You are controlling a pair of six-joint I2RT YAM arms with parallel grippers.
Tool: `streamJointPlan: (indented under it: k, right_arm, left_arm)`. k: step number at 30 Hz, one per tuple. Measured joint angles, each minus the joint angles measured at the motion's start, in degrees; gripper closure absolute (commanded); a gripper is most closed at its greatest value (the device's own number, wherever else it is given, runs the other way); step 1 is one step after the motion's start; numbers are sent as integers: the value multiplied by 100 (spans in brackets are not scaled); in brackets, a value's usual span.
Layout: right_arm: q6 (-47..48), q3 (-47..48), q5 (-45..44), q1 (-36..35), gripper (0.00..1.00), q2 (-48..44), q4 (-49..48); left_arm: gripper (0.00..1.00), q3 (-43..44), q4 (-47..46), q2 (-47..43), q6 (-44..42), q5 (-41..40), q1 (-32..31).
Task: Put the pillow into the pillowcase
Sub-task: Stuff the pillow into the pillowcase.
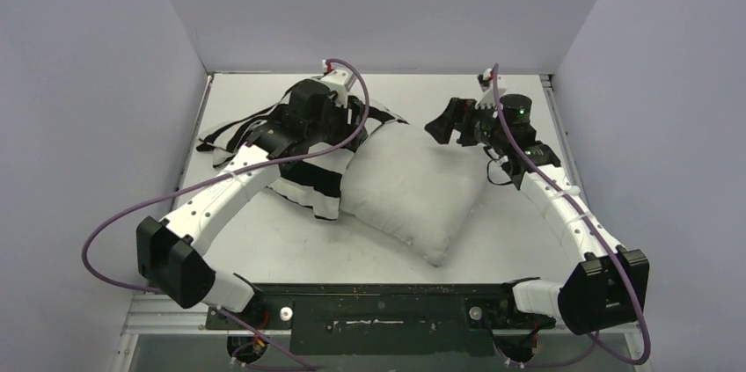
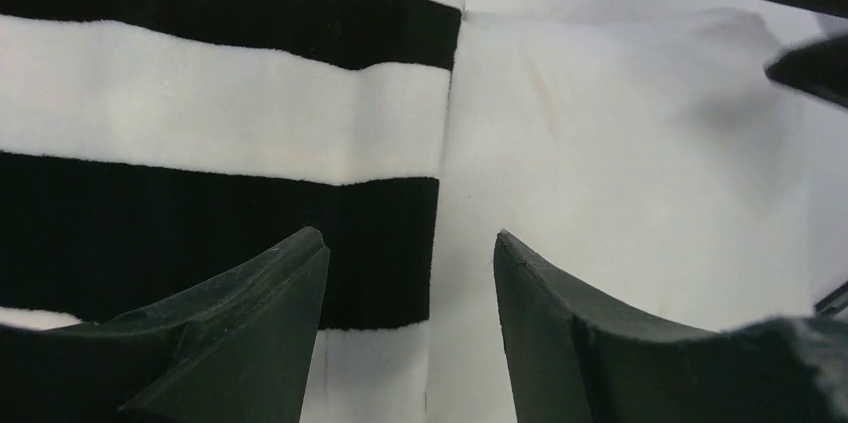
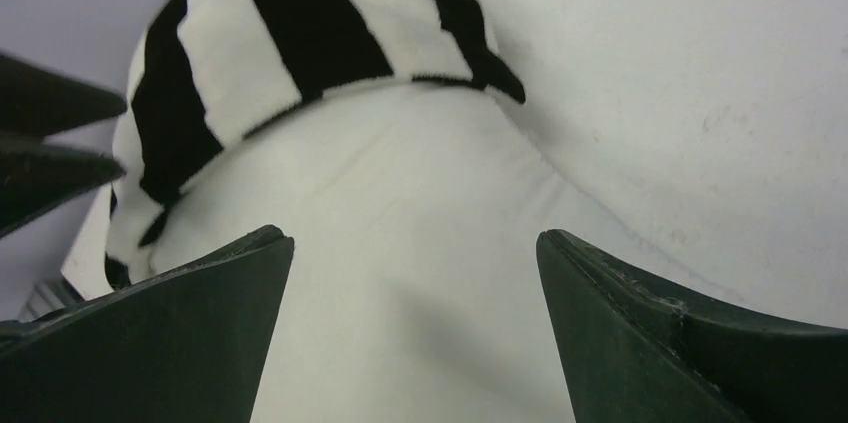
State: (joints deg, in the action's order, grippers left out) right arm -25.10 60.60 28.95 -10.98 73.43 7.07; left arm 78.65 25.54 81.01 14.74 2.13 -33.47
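Top external view: a plump rectangular off-white fabric pillow [image 1: 413, 187] is seen lying on the pale table [image 1: 264, 240], its far left end tucked inside the black-and-white striped cloth pillowcase [image 1: 308, 186]. The left gripper [image 2: 408, 235] and right gripper [image 3: 415, 234] are held above it with fingers apart, nothing gripped.

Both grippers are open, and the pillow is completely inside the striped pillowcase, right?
No. The left gripper and right gripper are open, but the pillow lies mostly outside the pillowcase; only one end is covered by it, as the top view shows.
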Motion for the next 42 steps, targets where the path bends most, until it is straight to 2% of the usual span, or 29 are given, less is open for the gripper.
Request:
streamJointPlan:
  k: [5, 7, 9, 11, 12, 16, 18, 20, 24, 28, 31, 34, 36, 38, 42]
  right_arm:
    - [938, -365, 7, -584, 5, -273, 640]
    - [1091, -560, -2, -804, 7, -275, 656]
    - [1147, -903, -9, -966, 9, -273, 562]
    - [1115, -1211, -61, -1014, 12, -275, 337]
    - [1073, -1384, -85, -1021, 14, -284, 142]
    - [710, -2004, -223, -1056, 22, -507, -796]
    - [413, -2413, -348, -1093, 32, -691, -1462]
    - [118, -2815, -487, -1137, 37, -809, -2124]
    - [-343, -3191, -717, -1176, 37, -826, -2900]
    - [-693, -3195, -994, -1283, 38, -713, -3373]
    - [-872, -3195, -1169, -1351, 38, -531, -3615]
    - [-914, -3189, -1377, -1340, 36, -358, -3694]
    - [-925, -3154, -1401, -1349, 34, -339, -3694]
    - [-918, -3053, -1399, -1362, 32, -363, -3609]
    - [-907, -2874, -1388, -1416, 30, -662, -3182]
  left_arm:
    - [41, -66, -149, 603, -177, -372, -153]
    - [46, -129, -321, 754, -219, -433, -205]
    - [67, -146, -461, 903, -262, -479, -247]
    - [94, -144, -619, 1058, -308, -511, -282]
    - [100, -136, -667, 1123, -326, -525, -299]
    - [100, 74, -693, 1419, -321, -553, -439]
    - [100, 260, -691, 1436, -179, -557, -599]
    - [100, 415, -883, 1364, 79, -501, -855]
    - [100, 334, -1314, 1056, 535, -391, -1322]
    - [100, -702, -2396, 726, 1200, -160, -1436]
    - [99, -1023, -2610, 984, 1488, -52, -1432]
    - [72, -887, -2409, 1237, 1449, -87, -1338]
    - [58, -516, -1947, 1316, 1290, -114, -1285]
    - [51, -7, -1368, 1325, 1097, -238, -1283]
    - [48, 555, -474, 960, 789, -640, -1335]
